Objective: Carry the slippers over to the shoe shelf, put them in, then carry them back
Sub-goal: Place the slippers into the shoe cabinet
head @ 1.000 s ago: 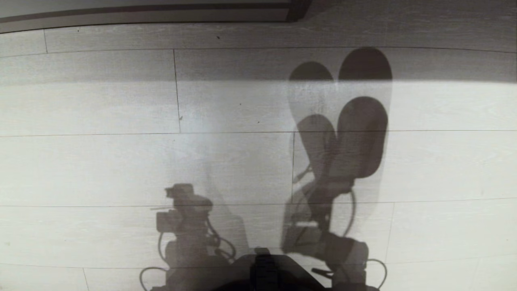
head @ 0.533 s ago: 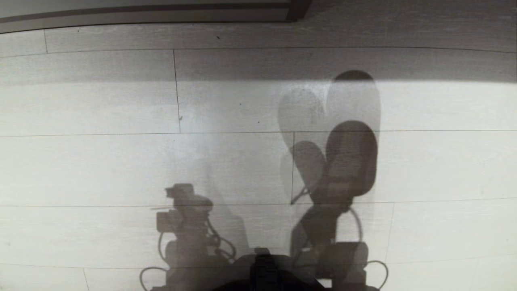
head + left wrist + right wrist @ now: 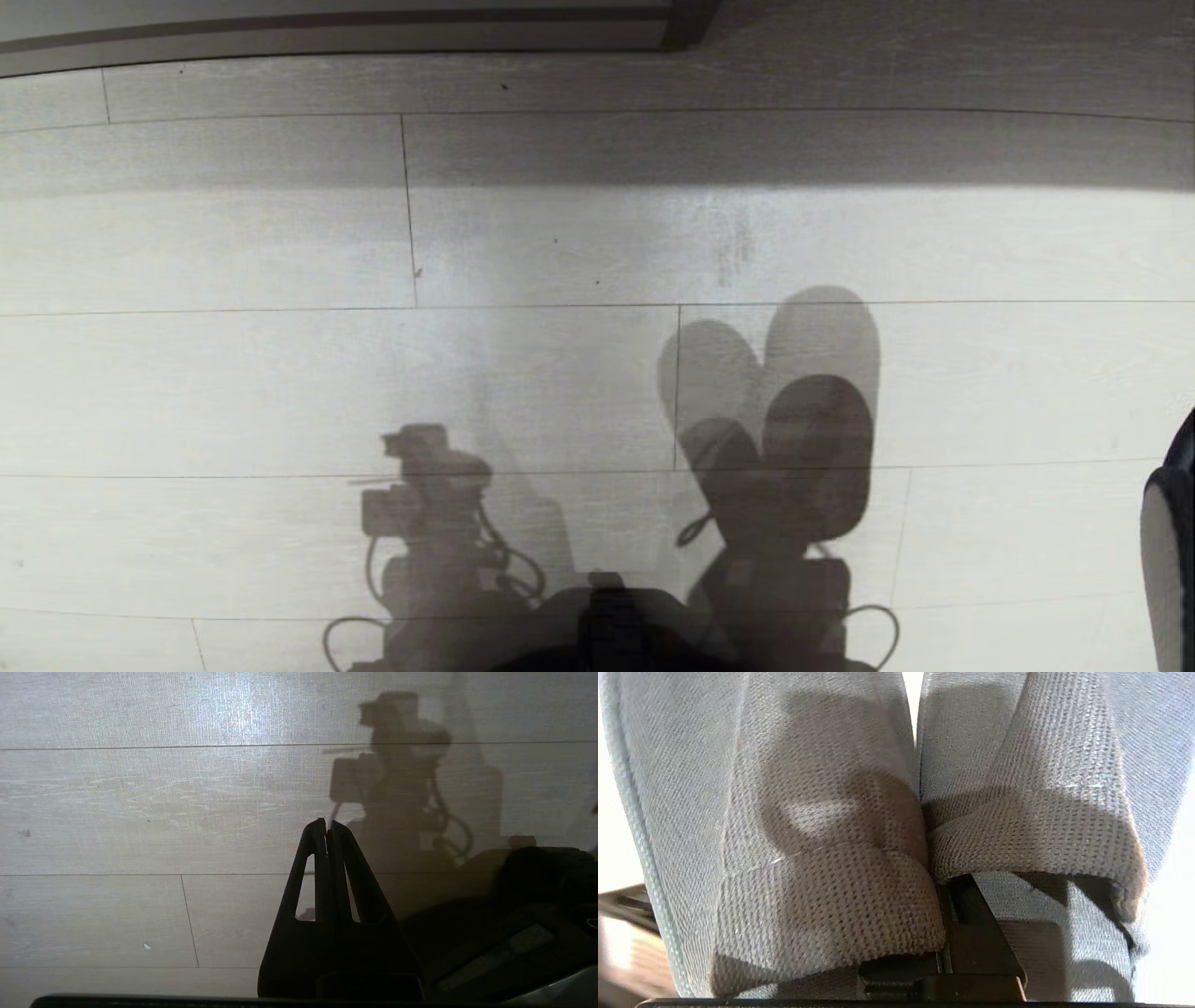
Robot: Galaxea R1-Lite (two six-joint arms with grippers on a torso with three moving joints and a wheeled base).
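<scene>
Snugly, right claw [image 3: 941, 933] pinches knitted, round-toed slippers [image 3: 822, 835] together.

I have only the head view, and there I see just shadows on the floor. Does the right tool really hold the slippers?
Observer: Yes. In the right wrist view, the right tool is shut on the slippers, pinching the opening edges of the two uppers together.
Operator: Are both slippers in the grip, or only one?
Observer: Both. They sit side by side, pressed together at the pinch, and a narrow gap opens between them further out.
Operator: And the left tool?
Observer: Its own wrist view shows the left tool shut and holding nothing, above the pale plank floor.
</scene>
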